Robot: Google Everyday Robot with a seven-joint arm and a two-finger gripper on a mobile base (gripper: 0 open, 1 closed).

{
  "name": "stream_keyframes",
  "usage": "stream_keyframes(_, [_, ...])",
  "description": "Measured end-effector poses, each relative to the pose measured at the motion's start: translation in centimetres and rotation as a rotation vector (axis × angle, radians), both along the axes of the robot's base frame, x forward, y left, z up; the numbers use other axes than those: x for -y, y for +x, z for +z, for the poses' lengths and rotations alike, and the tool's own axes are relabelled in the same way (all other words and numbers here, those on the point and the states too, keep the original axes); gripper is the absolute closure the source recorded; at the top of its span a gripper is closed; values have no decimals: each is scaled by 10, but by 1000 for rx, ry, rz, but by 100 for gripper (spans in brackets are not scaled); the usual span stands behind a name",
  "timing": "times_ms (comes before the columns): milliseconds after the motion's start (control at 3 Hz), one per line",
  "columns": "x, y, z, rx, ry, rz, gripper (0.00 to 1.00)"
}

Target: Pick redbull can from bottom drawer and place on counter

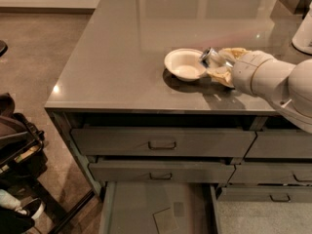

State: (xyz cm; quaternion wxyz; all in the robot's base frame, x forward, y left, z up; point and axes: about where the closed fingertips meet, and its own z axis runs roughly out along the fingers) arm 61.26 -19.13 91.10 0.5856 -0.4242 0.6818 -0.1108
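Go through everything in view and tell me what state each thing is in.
gripper: over the counter beside the white bowl, opening around the redbull can.
redbull can: being let go, tilted.
white bowl: upright, empty.
bottom drawer: pulled open, a card on its floor.
top drawer: shut.
middle drawer: shut.
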Motion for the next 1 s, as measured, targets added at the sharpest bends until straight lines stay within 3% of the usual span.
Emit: stream_keyframes(1000, [0,1,-2,-2,1,0,13])
